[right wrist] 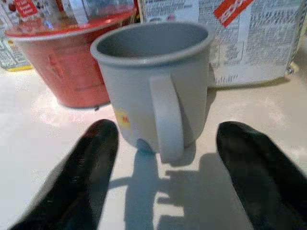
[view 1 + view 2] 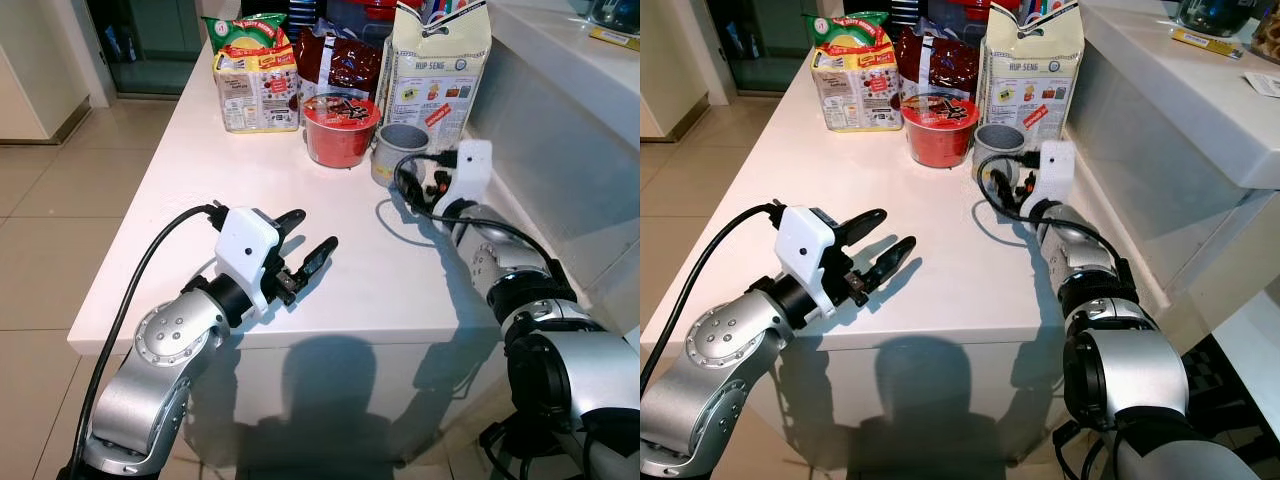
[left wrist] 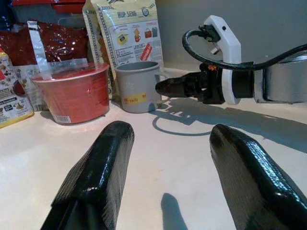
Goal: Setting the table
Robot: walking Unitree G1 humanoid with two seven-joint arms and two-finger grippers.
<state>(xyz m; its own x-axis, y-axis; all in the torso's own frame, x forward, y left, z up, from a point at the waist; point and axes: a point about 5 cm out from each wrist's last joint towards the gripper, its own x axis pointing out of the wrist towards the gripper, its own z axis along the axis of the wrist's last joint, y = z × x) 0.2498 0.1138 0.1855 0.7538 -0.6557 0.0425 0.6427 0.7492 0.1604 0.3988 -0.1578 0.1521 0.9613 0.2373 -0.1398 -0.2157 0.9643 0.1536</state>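
Right wrist view: grey mug upright at frame centre, handle facing right gripper, fingers spread wide either side, not touching. Left gripper open, farther away.

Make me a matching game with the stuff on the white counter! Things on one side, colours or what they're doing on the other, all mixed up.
Things:
1. mug
2. noodle bowl
3. left pincer
4. tall bag

Clues:
a. red, with a film lid
b. cream-coloured, standing behind the mug
c. grey, handle facing the right pincer
d. open, above the counter near its front edge, holding nothing

Pairs: 1-c, 2-a, 3-d, 4-b
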